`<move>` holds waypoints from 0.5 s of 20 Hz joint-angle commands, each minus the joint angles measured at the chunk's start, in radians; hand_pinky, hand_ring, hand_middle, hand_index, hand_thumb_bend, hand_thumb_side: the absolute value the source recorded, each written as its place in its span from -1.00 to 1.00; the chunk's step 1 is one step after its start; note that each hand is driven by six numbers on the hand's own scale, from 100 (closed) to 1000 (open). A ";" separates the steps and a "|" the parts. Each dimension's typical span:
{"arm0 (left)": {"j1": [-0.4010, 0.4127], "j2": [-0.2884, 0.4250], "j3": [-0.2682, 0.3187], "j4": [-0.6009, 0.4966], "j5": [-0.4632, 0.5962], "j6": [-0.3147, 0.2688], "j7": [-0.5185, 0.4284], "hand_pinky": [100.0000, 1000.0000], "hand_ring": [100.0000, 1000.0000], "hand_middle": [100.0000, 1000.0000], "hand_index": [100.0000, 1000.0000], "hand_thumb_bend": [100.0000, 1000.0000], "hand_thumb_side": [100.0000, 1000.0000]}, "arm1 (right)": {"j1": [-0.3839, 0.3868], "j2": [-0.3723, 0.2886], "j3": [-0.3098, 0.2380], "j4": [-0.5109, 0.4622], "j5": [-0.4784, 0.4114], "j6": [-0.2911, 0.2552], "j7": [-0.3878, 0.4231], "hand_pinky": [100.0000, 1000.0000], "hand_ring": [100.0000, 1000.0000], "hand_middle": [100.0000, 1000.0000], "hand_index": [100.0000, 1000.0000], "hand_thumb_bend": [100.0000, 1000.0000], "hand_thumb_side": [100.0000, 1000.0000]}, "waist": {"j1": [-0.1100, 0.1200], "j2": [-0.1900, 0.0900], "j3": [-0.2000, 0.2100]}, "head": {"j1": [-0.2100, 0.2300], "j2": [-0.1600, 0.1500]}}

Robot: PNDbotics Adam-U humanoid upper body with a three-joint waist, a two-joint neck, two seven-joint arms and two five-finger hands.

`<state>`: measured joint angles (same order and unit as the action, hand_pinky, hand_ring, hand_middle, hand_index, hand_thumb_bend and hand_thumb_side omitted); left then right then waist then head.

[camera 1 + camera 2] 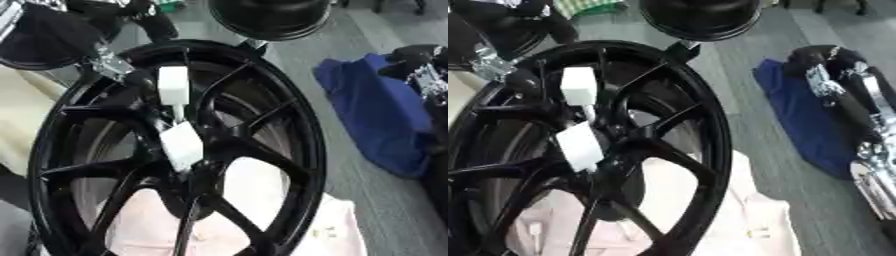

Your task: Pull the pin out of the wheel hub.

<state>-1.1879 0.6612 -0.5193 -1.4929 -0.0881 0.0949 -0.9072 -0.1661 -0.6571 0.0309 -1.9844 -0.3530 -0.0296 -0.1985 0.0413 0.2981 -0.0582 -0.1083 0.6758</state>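
Pale pink cloth [262, 220] is seen nearest, under black wheel [289, 100] | two white block-headed pins are seated at hub | left hand [131, 80] is judged nearer, just beside upper pin's block, fingers cannot be told | right hand [833, 85] is held well apart over blue cloth [367, 110], grip unclear

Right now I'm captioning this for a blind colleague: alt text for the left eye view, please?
A black spoked wheel lies flat, two white pins with blocky heads sticking out at its hub. A blue cloth lies on the grey floor to its right.
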 commanded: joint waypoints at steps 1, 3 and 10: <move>-0.021 0.023 -0.008 -0.032 -0.024 0.033 0.000 1.00 0.71 0.54 0.77 0.40 0.08 | -0.004 -0.031 -0.007 -0.016 -0.002 0.004 -0.002 0.59 0.26 0.22 0.30 -0.97 -0.08 | -0.003 -0.029 0.001 | 0.000 0.007; -0.023 0.021 -0.008 -0.041 -0.073 0.065 0.000 1.00 0.72 0.55 0.77 0.40 0.05 | -0.004 -0.028 -0.007 -0.016 -0.003 0.006 -0.002 0.59 0.26 0.22 0.30 -0.97 -0.08 | -0.002 -0.029 0.001 | 0.000 0.008; -0.020 0.009 -0.011 -0.044 -0.248 0.159 0.000 0.97 0.78 0.60 0.80 0.36 -0.16 | -0.002 -0.023 -0.007 -0.016 -0.004 0.009 -0.004 0.59 0.26 0.22 0.30 -0.97 -0.07 | 0.001 -0.026 -0.001 | 0.003 0.011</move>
<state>-1.1879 0.6601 -0.5322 -1.5285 -0.3058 0.2323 -0.9019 -0.1655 -0.6570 0.0311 -1.9844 -0.3549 -0.0219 -0.2014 0.0447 0.2956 -0.0594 -0.1072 0.6844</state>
